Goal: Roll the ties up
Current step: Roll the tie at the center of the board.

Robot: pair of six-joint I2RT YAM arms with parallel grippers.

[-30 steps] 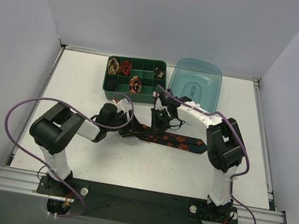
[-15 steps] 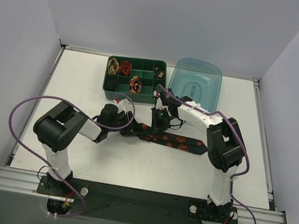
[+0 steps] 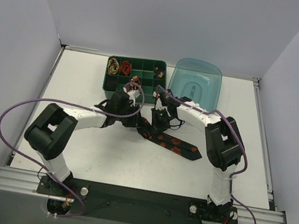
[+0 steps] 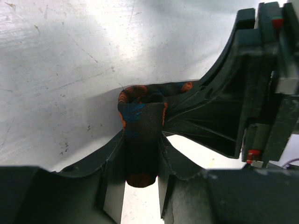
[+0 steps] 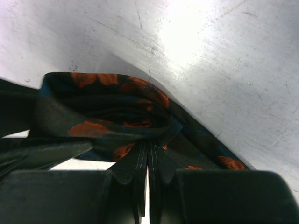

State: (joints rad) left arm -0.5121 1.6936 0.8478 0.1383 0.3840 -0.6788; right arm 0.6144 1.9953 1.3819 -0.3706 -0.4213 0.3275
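While your right gripper (image 5: 148, 156) is pinching the black-and-orange tie (image 5: 117, 107) — jaws pressed together — your left gripper (image 4: 141, 140) is squeezing its rolled end over the table (image 4: 56, 70).

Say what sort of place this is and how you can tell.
Probably a robot test bench: left arm and right arm bolted to a white table, plain walls around, a tray of rolled ties.

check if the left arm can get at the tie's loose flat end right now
Probably not: the left claw is closed on the rolled part of the tie, and the right claw, pinching it too, sits between.
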